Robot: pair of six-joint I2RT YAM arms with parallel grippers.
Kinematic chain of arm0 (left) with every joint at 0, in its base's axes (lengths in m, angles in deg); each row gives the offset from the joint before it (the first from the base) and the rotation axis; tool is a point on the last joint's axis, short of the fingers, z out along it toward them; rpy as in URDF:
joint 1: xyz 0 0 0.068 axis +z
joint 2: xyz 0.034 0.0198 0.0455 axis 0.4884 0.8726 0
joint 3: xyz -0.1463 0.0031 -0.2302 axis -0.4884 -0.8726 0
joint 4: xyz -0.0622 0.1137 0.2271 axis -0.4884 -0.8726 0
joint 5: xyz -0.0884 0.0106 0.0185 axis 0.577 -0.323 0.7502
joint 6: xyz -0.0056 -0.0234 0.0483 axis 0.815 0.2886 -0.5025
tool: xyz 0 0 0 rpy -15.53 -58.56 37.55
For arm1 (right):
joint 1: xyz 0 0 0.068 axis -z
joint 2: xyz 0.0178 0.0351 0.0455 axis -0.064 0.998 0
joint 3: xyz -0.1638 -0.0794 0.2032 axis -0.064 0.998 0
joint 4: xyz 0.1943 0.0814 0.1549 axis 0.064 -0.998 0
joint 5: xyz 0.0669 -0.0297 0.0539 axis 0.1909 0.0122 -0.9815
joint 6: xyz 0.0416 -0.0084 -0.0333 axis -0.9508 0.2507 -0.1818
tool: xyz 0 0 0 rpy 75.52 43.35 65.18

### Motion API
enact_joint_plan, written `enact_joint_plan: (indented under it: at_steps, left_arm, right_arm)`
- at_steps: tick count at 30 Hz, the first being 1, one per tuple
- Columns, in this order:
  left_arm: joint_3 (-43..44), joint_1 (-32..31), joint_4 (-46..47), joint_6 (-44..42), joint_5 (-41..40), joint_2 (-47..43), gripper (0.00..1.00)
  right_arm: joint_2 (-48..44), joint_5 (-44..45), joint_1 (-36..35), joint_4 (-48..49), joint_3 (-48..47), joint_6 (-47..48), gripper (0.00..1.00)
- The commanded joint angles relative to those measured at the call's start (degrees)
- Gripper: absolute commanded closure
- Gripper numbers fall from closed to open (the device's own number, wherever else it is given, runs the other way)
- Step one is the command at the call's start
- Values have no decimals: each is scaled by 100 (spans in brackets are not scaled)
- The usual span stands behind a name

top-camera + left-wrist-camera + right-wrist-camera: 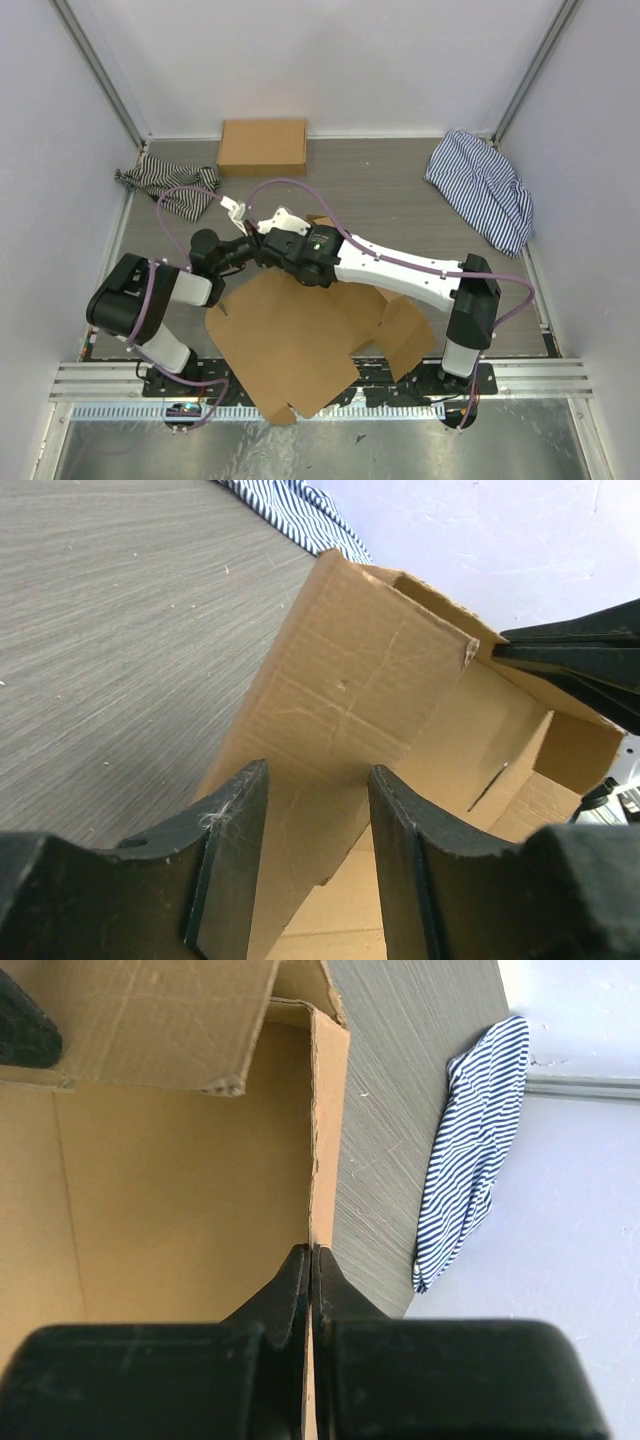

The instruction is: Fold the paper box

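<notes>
Two grippers of ours meet at the far side of the paper box [290, 345], which sits half made at the near middle of the table [400, 190], between our arms. Our right gripper [311, 1252] is pinched tight on the thin edge of one wall, and our left gripper [318, 775] is half open, holding nothing, pointing at a raised wall. We should hold firm and push the wall up slowly so it does not bend.

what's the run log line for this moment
stage: box part folded | right claw: shut on box edge | left claw: open, at box | fold: not done
</notes>
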Motion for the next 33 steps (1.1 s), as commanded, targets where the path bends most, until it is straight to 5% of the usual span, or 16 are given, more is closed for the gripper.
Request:
enact_joint_plan:
  at_steps: [1, 21, 33]
  left_arm:
    - [-96, -5, -514, -483, -317, -423, 48]
    - [-188, 3, -1784, -814, -804, -1037, 44]
    - [-108, -213, -1783, -810, -790, -816, 44]
  right_arm:
    - [-69, 282, -191, -259, -389, -512, 97]
    - [679, 286, -610, -542, -769, -804, 97]
    - [792, 217, -639, -626, -935, -932, 96]
